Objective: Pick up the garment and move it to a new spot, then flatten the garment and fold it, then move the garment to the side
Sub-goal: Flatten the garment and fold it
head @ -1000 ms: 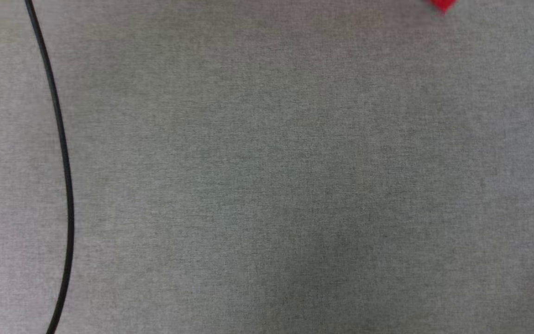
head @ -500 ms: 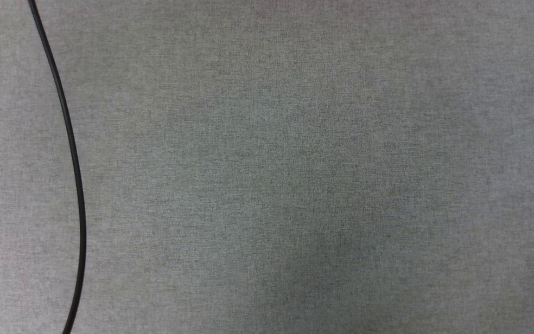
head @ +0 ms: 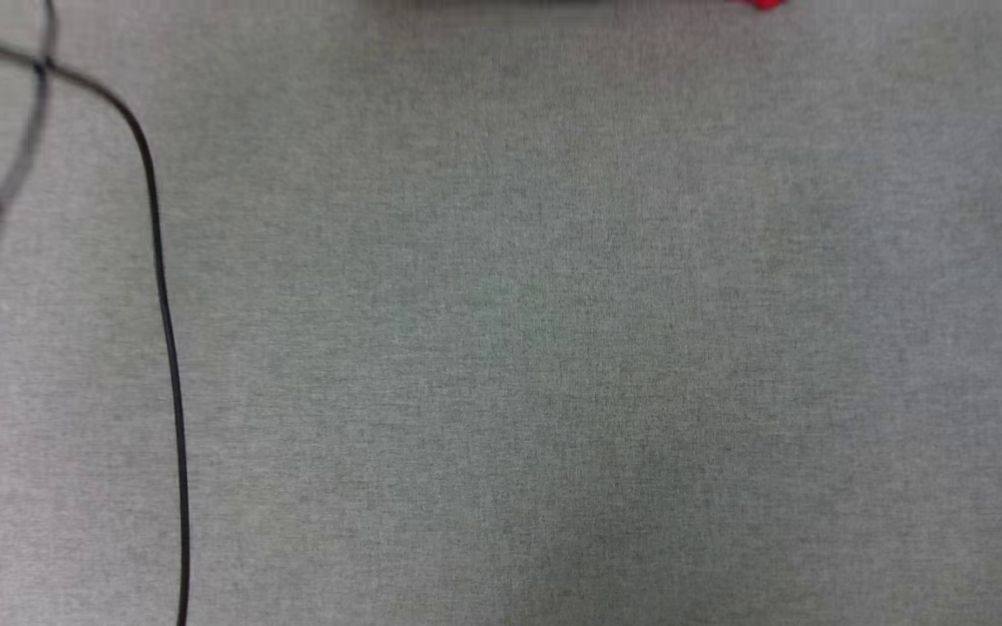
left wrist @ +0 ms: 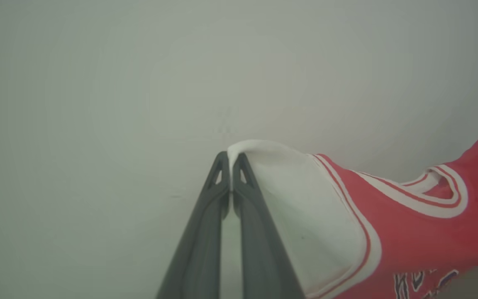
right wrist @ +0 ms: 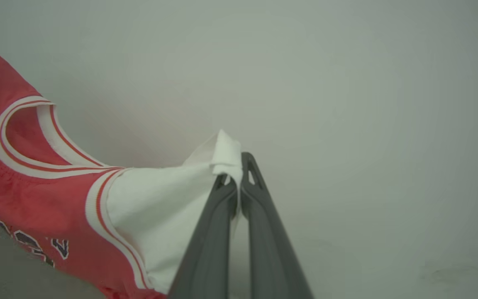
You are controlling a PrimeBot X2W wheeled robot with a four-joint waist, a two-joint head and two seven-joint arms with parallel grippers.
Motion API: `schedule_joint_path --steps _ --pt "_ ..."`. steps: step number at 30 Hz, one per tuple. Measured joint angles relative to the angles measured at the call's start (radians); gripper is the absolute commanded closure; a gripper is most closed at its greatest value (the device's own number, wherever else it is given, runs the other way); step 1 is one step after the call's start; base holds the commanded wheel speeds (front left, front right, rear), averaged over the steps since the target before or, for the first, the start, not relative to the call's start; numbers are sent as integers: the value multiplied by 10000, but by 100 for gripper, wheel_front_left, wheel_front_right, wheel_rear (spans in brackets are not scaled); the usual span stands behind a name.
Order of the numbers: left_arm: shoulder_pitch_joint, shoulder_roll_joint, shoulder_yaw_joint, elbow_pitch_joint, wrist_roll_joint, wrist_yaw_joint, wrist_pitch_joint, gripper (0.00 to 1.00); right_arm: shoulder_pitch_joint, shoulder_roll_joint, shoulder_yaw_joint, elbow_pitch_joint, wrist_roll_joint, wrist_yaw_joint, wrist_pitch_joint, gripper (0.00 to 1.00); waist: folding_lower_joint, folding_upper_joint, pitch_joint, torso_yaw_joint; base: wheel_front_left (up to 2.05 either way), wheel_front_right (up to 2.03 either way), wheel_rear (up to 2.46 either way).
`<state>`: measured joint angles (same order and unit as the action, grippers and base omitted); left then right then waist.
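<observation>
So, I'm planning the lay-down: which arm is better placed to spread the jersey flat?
Neither leads: the left gripper pinches one white sleeve of the jersey, the right gripper the other, so both should lower together.

**Left tool pinched on a white jersey sleeve**

The left tool [left wrist: 230, 160] rose from the bottom edge, its two dark grey fingers [left wrist: 197, 241] pressed together at the tips with only a thin slit between them lower down. A fold of the white sleeve [left wrist: 305, 199] was caught between those tips and bulged just above them. From there the jersey [left wrist: 409, 216] hung away to the right, the sleeve meeting red cloth along red-and-white striped trim [left wrist: 367, 245]. Further right lay an opening [left wrist: 440, 192] ringed with the same trim. Dark, white-edged lettering [left wrist: 413, 281] showed at the bottom edge, cut off and unreadable. Behind everything was a plain, blurred pale grey backdrop [left wrist: 98, 104].
</observation>
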<state>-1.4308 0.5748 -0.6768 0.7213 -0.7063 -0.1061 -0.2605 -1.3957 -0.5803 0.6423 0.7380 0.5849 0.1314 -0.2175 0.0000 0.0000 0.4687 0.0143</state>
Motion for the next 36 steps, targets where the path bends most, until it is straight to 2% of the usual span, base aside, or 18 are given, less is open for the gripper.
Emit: schedule_joint_path --steps 4,9,16,24,27,29,36 --pt "2123 205 416 -1430 -102 332 -12 100 1480 -372 328 -654 616 0 -161 100 0 0 -547 66 0 0 0" --pt "5059 679 619 -3189 -301 1034 -19 100 3544 -708 773 -1590 1175 0 -222 100 -2 0 -1326 93 0 0 0" --pt "8646 1095 744 -4890 -1083 2000 -25 100 6277 -1085 368 -2368 1712 0 -286 100 -3 1 -2315 49 0 0 0" --pt "11634 1208 1091 -5348 -1626 2571 -25 100 9480 -1049 -295 -2780 1914 0 -228 100 -4 1 -3248 -58 0 0 0" --pt "12530 1141 1221 -5302 -1858 2571 -25 100 10645 -909 -782 -2759 1956 0 -230 100 -3 1 -3545 -65 0 0 0" --pt "12986 1166 1051 -5072 -1649 2654 -25 100 11394 -823 -1164 -2717 2008 0 -245 100 -3 1 -3742 -33 0 0 0" --pt "14387 635 1333 -4637 -1590 2813 -25 100 13619 -299 -2320 -2708 2088 2 -286 100 -3 1 -4302 106 0 0 0"
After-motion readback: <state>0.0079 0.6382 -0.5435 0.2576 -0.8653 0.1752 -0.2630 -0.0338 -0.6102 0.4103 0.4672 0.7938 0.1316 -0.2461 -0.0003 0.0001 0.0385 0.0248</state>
